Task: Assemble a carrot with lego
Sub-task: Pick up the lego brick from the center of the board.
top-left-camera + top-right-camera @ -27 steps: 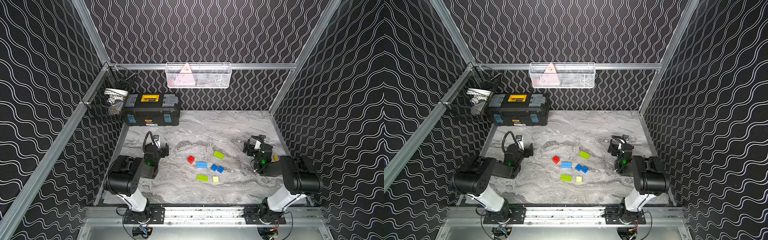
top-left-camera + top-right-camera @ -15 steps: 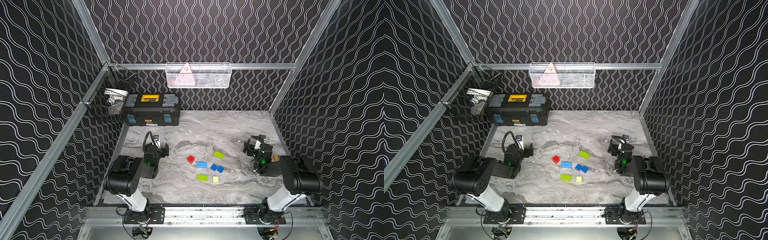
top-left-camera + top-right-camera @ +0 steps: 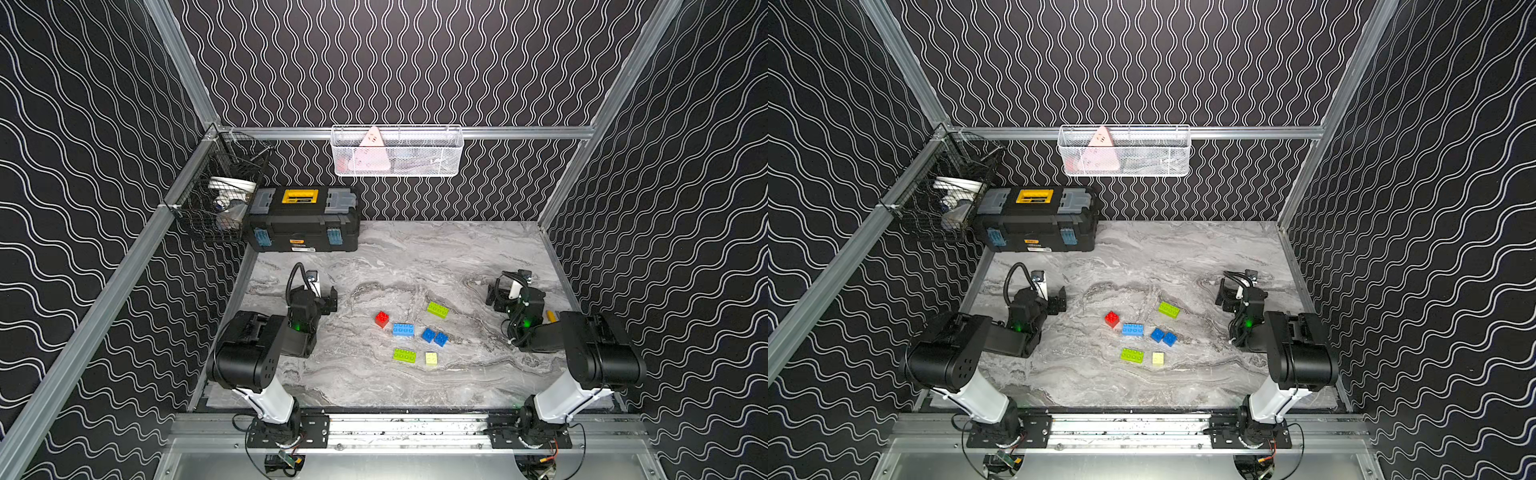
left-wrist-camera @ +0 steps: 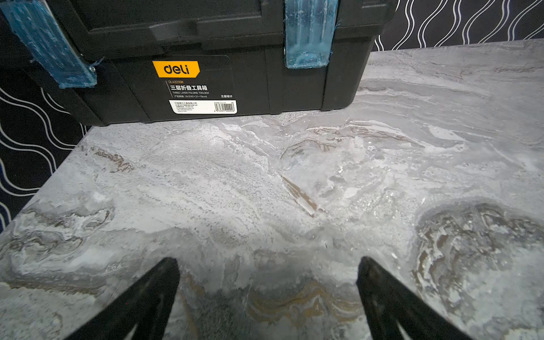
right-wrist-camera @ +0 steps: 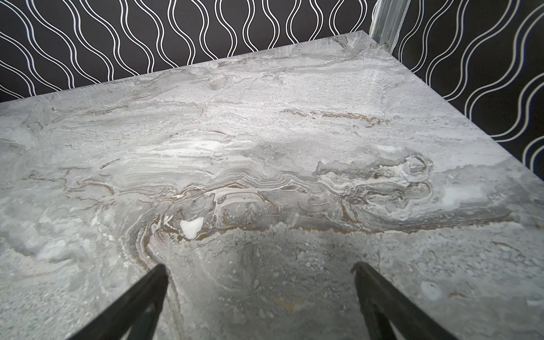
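**Seven loose bricks lie between two wide-open grippers**

The grey marbled table (image 3: 415, 249) fills the floor of the cell. In its far corner on the left arm's side stands a black toolbox (image 3: 303, 226) with a yellow handle and blue latches. The left wrist view looks straight at its front label. The left arm (image 3: 249, 353) and the right arm (image 3: 594, 353) lie folded low at the two sides of the table. The left gripper (image 4: 268, 265) points toward the toolbox, its jaws spread wide with only bare marble between them. The right gripper (image 5: 259, 269) is spread just as wide over bare table and holds nothing.

The lego (image 3: 405, 331) lies in a loose cluster mid-table, between the arms and well apart from both grippers. In both top views all seven bricks rest flat on the marble, studs up, none stacked on another.

There are three long bricks:
- The light blue brick (image 3: 403, 330) is at the centre.
- The far lime green brick (image 3: 437, 310) is the one farthest back and is turned at an angle.
- The near lime green brick (image 3: 404, 355) is toward the front rail.

There are four small square bricks:
- The red brick (image 3: 382, 319) sits just beside the light blue one, on the left arm's side.
- A dark blue brick (image 3: 428, 335) and its dark blue twin (image 3: 441, 339) sit on the other side of the light blue one. Both are turned diagonally and are touching or nearly so.
- The pale yellow brick (image 3: 431, 358) is just beside the near lime green one.
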`<action>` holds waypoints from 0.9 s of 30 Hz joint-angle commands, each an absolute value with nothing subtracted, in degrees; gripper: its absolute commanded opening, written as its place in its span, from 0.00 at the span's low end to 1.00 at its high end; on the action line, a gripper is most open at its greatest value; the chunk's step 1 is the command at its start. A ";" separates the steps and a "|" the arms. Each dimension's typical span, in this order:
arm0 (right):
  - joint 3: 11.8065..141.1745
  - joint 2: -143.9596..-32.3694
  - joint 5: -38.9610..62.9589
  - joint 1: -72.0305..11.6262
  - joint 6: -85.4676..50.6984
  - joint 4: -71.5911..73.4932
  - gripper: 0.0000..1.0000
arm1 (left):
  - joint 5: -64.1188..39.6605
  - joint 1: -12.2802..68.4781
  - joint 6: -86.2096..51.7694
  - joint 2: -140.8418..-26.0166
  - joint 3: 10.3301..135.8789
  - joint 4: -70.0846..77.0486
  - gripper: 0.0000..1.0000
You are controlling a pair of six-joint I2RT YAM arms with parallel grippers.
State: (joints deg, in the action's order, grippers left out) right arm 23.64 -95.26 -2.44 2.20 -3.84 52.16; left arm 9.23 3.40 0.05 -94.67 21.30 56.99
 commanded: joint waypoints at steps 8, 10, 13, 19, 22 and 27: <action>26.77 -86.60 -5.55 2.37 -6.08 41.77 1.00 | -2.71 -0.49 -0.85 -86.30 25.00 45.48 0.99; 33.28 -75.22 -6.30 2.47 -13.24 20.03 1.00 | -7.00 -3.75 0.93 -80.08 32.59 29.09 0.99; 40.75 -65.15 -5.18 2.54 -28.90 -4.48 1.00 | -11.53 -3.70 11.27 -78.44 48.70 0.83 0.99; 39.37 -56.43 15.35 2.55 -48.13 -17.66 1.00 | -37.77 -7.40 37.20 -85.77 65.48 -47.42 0.97; 33.15 -54.00 36.44 1.13 -45.29 -1.90 1.00 | -42.77 -6.93 46.93 -84.98 62.75 -56.32 0.96; 44.23 -63.86 10.21 -42.44 -8.54 -8.33 1.00 | -39.67 -4.47 36.17 -82.66 54.53 -44.49 0.94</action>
State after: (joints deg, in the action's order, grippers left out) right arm 39.16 -60.16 19.64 -24.60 -32.05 -6.98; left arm -37.15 -6.17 37.47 -83.05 56.64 -44.23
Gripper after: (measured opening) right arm 0.999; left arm 0.945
